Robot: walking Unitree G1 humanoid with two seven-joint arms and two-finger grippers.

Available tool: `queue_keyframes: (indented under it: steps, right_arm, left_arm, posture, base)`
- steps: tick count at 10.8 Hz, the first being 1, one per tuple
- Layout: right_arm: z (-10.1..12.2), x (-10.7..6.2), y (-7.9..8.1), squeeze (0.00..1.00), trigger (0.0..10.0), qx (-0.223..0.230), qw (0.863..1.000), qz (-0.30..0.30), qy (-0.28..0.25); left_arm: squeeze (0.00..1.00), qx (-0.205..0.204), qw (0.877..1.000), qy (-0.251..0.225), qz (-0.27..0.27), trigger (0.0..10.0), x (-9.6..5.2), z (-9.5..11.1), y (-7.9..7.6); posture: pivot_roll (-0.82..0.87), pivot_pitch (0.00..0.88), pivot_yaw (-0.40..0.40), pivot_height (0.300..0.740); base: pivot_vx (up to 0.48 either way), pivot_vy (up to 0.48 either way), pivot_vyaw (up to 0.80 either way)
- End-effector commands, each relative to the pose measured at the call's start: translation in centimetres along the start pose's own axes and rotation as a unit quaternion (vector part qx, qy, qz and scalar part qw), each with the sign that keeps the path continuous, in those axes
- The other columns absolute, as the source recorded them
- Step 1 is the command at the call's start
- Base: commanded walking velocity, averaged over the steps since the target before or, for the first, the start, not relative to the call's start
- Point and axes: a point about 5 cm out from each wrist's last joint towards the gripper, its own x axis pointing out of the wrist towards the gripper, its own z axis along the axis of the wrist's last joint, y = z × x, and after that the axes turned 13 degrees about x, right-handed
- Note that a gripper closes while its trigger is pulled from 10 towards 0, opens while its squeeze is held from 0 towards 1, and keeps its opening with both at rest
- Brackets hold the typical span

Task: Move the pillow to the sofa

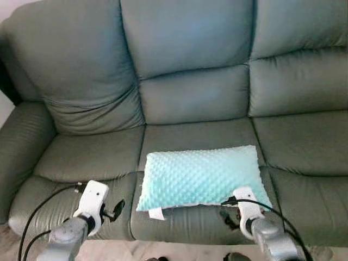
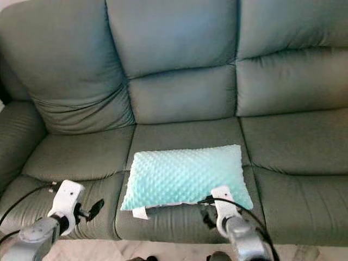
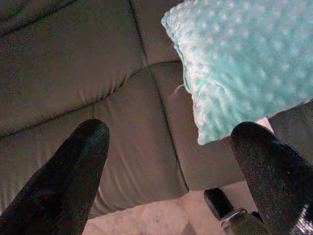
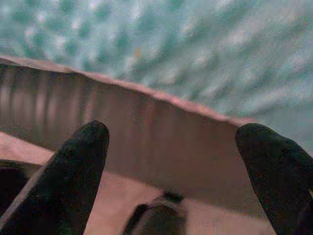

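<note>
- The pale turquoise, dimple-textured rectangular pillow (image 1: pixel 202 175) lies flat on the grey-green leather sofa's (image 1: pixel 190 92) middle seat, near its front edge.
- The left gripper (image 3: pixel 171 147) hovers spread wide off the pillow's corner.
- The right gripper (image 4: pixel 171 142) gapes wide at the front edge, empty.

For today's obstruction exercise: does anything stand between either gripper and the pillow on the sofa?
Nothing visible does. The pillow lies on the sofa middle seat; the open left gripper and open right gripper have bare cushion before them.
</note>
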Motion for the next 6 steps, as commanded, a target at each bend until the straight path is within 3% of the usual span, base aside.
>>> queue_keyframes:
  steps: [1,3,5,6]
  right_arm:
    - [0.2,-0.6,1.0,0.00,10.0,0.032,0.999,0.010,0.011]
    - [2.8,-2.7,2.4,0.00,10.0,0.046,0.999,0.014,-0.015]
    - [6.9,-3.2,3.3,0.00,10.0,-0.009,0.994,0.006,-0.108]
    - [8.4,-3.1,3.2,0.00,10.0,-0.013,0.990,-0.007,-0.140]
  left_arm:
    - [0.00,0.001,1.000,0.013,0.003,10.0,0.0,-0.7,0.2]
    - [0.00,-0.002,1.000,-0.008,0.017,10.0,1.2,0.7,1.0]
    - [0.00,-0.017,0.997,-0.048,0.059,10.0,1.9,2.5,1.9]
    - [0.00,-0.028,0.993,-0.065,0.090,10.0,2.0,3.1,2.3]
  posture:
    - [-0.18,0.129,0.166,0.740]
    - [-0.22,0.101,0.156,0.740]
    - [-0.24,0.067,0.147,0.740]
    - [-0.24,0.055,0.144,0.740]
  base:
    - [0.000,0.000,0.00]
    - [0.000,0.000,0.00]
    - [0.000,0.000,0.00]
    - [0.000,0.000,0.00]
